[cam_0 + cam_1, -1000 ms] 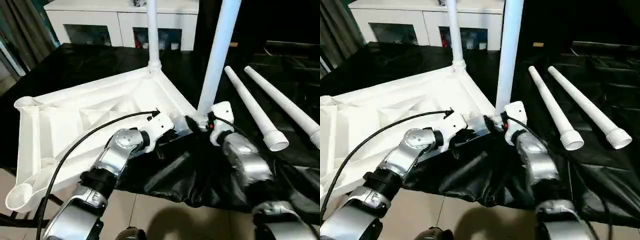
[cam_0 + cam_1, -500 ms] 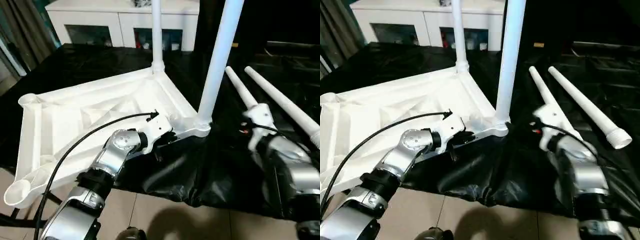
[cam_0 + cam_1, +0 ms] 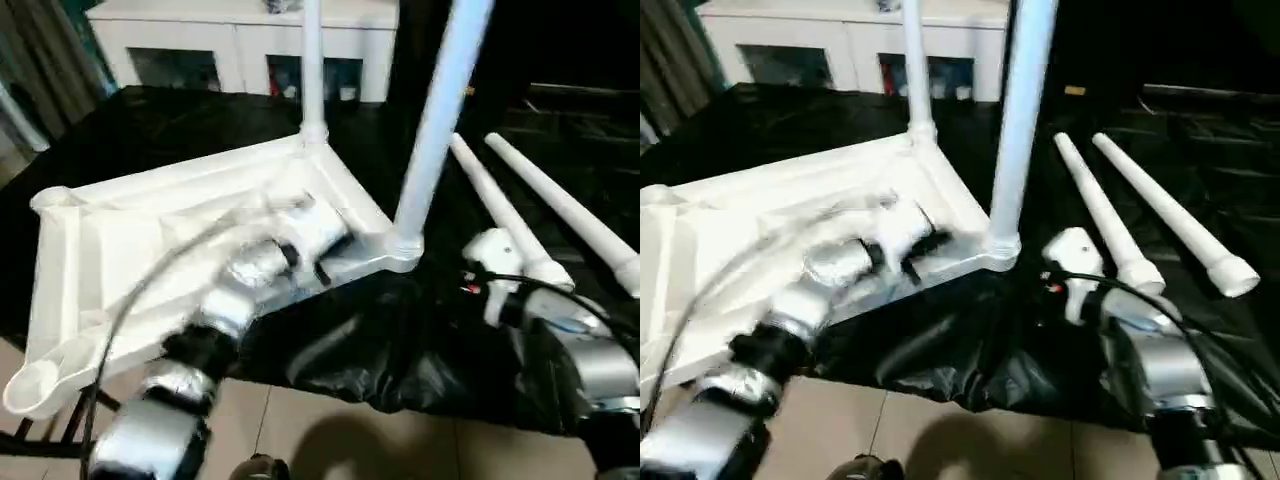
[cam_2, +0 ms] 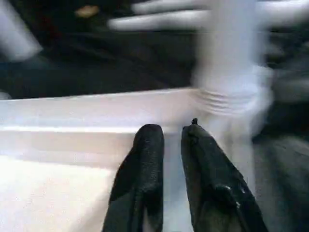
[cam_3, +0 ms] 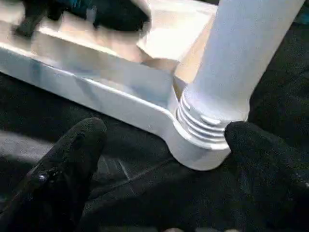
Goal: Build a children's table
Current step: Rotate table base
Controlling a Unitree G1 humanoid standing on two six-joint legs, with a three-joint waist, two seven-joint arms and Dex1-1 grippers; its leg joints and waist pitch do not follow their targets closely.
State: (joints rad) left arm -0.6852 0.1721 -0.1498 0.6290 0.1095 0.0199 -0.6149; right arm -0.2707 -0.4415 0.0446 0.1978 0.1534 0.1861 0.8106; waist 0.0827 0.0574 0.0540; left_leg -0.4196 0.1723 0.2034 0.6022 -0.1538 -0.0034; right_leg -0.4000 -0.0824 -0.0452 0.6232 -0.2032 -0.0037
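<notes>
Two legs seated: one leg (image 3: pixel 437 120) stands in the tabletop's (image 3: pixel 150 230) near corner socket, another leg (image 3: pixel 312 70) in the far corner.
Loose legs: two spare legs (image 3: pixel 560 205) lie on the desk (image 3: pixel 180 125) toward its right edge.
Tabletop: underside up, overhanging the desk's front edge.
Right tool (image 5: pixel 166 145): fingers spread wide, now close to the near leg's base.
Left tool (image 4: pixel 166 140): fingers narrowly apart over the tabletop's rim, holding nothing; arm blurred.
</notes>
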